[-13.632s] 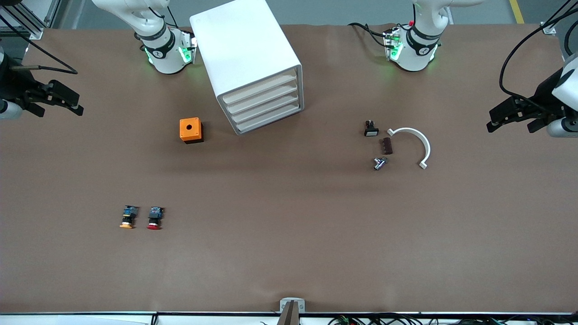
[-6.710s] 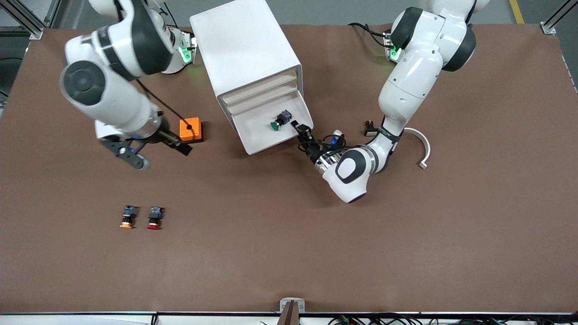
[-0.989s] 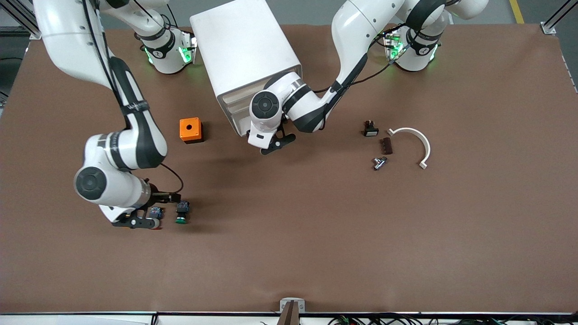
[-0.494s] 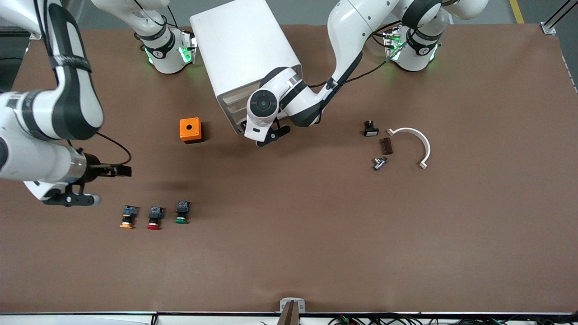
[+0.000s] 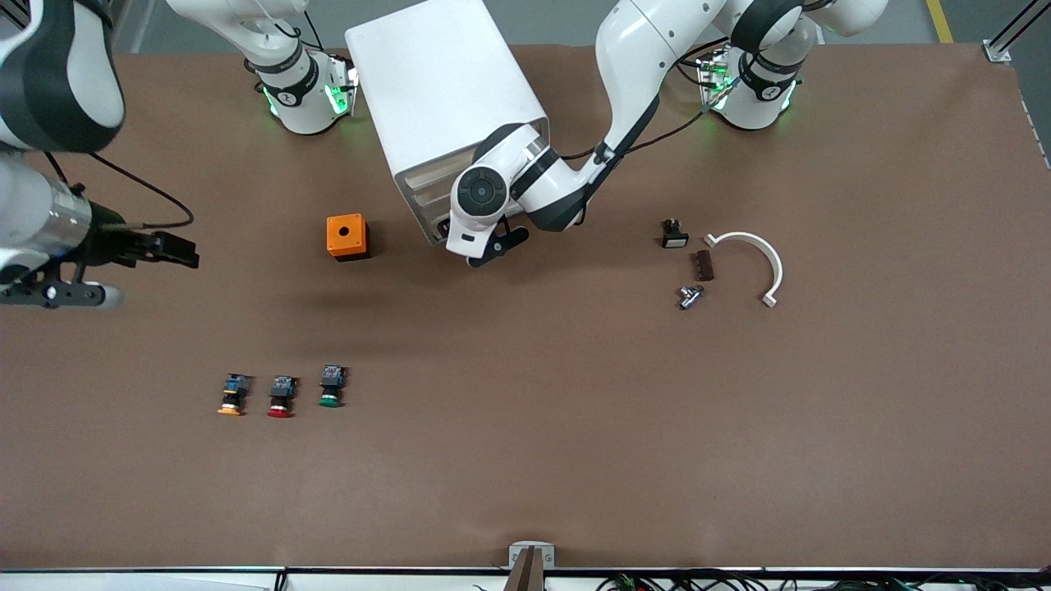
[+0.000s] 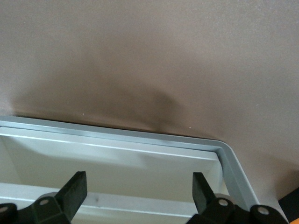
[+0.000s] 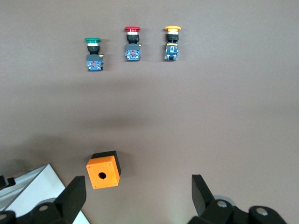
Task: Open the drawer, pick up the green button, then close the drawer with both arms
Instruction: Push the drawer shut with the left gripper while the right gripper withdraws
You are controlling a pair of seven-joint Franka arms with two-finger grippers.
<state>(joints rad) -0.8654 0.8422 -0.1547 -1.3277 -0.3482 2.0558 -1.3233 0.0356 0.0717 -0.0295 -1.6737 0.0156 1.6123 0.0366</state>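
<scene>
The green-capped button (image 5: 330, 387) (image 7: 93, 53) lies on the table, last in a row with the red-capped button (image 5: 280, 396) and the orange-capped one (image 5: 231, 394). My right gripper (image 5: 156, 276) (image 7: 139, 193) hangs open and empty, high over the right arm's end of the table. The white cabinet (image 5: 443, 90) stands between the two bases. Its bottom drawer (image 6: 117, 162) sits pushed in, level with the frame. My left gripper (image 5: 491, 249) (image 6: 139, 196) is open right at that drawer's front, holding nothing. In the front view the left wrist hides most of the fronts.
An orange box (image 5: 347, 236) (image 7: 103, 169) with a round hole stands beside the cabinet. Toward the left arm's end lie a white curved piece (image 5: 751, 254), a brown block (image 5: 704, 265), a small black part (image 5: 674, 235) and a metal part (image 5: 691, 296).
My right gripper has risen from beside the green button and swung toward the right arm's end of the table. The left gripper edged closer to the cabinet front, then stayed.
</scene>
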